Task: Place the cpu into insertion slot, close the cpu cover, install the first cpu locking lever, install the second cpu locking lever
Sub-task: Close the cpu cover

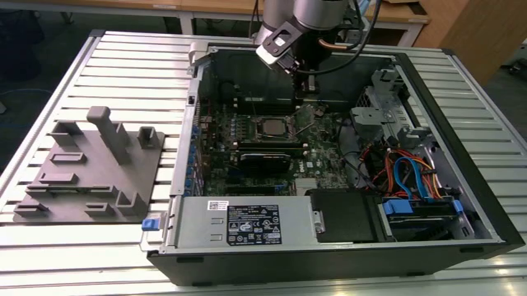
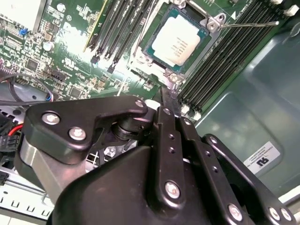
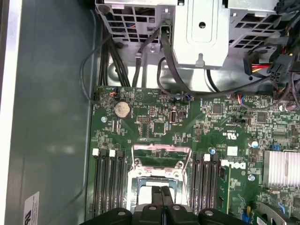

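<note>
The pincer (image 2: 165, 93), its fingers closed together, is beside the insertion slot (image 2: 212, 24), which holds the cpu (image 2: 178, 42).

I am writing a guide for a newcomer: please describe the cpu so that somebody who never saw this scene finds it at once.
Inside the open computer case lies a green motherboard. On it, the cpu sits between two banks of long black memory slots. It is the only flat square with a silvery-grey top, ringed by a thin metal frame.
</note>
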Motion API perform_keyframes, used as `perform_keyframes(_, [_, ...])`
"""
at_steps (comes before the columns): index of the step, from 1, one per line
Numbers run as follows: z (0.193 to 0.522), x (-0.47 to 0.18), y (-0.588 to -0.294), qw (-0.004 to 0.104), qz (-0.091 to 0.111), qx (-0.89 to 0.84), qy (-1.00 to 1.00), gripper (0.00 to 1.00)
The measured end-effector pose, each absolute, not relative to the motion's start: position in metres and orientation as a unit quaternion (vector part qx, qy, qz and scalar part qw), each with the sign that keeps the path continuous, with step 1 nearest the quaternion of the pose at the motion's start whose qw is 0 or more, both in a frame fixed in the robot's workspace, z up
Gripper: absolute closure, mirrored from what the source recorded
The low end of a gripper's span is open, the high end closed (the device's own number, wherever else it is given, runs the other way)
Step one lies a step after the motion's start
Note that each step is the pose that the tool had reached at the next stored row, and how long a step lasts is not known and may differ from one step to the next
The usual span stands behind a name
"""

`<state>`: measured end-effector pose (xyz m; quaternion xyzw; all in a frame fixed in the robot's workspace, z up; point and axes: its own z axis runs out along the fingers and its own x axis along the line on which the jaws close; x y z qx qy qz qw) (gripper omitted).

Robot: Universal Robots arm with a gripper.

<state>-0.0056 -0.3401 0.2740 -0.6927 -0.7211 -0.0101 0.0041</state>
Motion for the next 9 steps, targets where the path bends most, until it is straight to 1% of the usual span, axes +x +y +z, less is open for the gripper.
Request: perform_keyframes(9, [0.2739, -0.0041, -0.3401, 0.004, -0.010, -0.693, -0.721, 0.90])
